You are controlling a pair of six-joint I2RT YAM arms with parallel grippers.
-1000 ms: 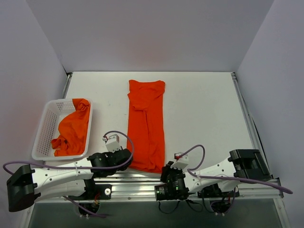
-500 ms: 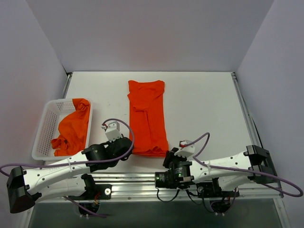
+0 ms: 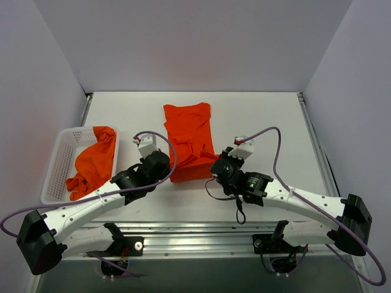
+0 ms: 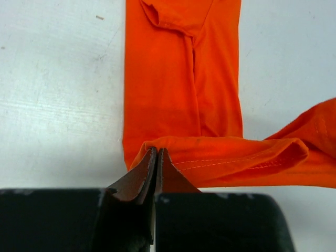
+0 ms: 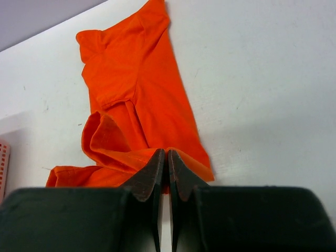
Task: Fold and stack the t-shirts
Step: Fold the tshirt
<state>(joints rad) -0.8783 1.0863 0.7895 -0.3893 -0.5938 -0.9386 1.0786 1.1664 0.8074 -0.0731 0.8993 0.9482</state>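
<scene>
Left of pinched t-shirt [image 3: 190, 131], basket [image 3: 60, 160], 2nd t-shirt [image 3: 95, 165]

The fingers [image 4: 140, 178] are pinching the near hem of the shirt [image 4: 178, 89], with no gap showing between their tips. The stitched hem is running rightward as a raised fold over the rest of the shirt, which is lying flat and lengthwise on the white desk [image 4: 58, 94].

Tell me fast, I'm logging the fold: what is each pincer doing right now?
Left pincer: closed, pinching the hem of the t-shirt.
Right pincer: closed, pinching the same t-shirt's hem.
</scene>
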